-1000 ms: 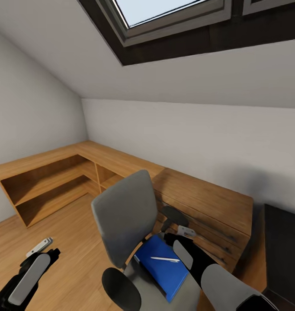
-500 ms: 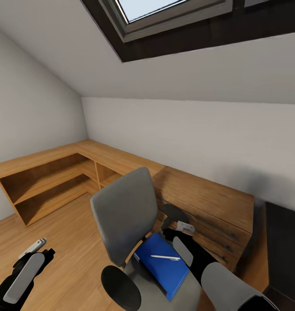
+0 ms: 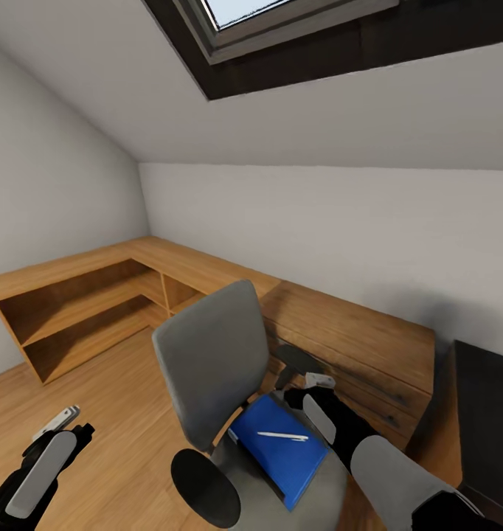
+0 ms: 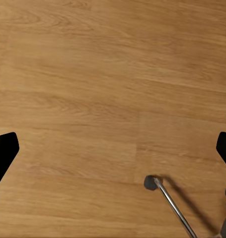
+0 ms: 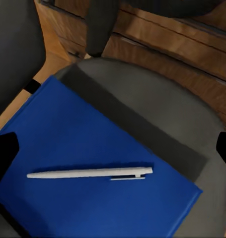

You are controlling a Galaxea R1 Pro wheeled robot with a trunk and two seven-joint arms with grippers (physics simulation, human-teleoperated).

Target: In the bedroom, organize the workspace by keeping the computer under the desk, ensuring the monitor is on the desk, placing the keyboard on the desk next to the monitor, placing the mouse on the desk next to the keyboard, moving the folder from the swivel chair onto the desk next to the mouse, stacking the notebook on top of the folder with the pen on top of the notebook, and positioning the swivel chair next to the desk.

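1. At the lower left of the head view my left pincer (image 3: 60, 422) hangs over the bare wooden floor (image 3: 126, 413). In the left wrist view its two dark fingertips (image 4: 3, 153) sit at opposite edges of the frame, spread wide apart with nothing between them.
2. That same wrist view shows one chrome leg and castor (image 4: 152, 182) of the chair base on the floorboards, at the lower right of the frame.
3. Behind, at middle left of the head view, a light wooden shelf unit (image 3: 82, 310) runs along the walls and joins a wooden drawer cabinet (image 3: 355, 346) toward the right.
4. The swivel chair (image 3: 207, 361) stands at lower centre, its grey back turned to the left, black armrests either side.
5. The folder (image 3: 281, 450) lies flat on the chair seat, bright blue, with the pen (image 3: 281, 436) lying across its top face.
6. My right pincer (image 3: 319, 381) hovers just above the far edge of the seat, near the folder; in the right wrist view its fingertips (image 5: 4, 151) sit wide apart, with the folder (image 5: 93, 198) and pen (image 5: 90, 172) between them, untouched.
7. At the right edge of the head view a corner of the black desk (image 3: 487, 413) shows.
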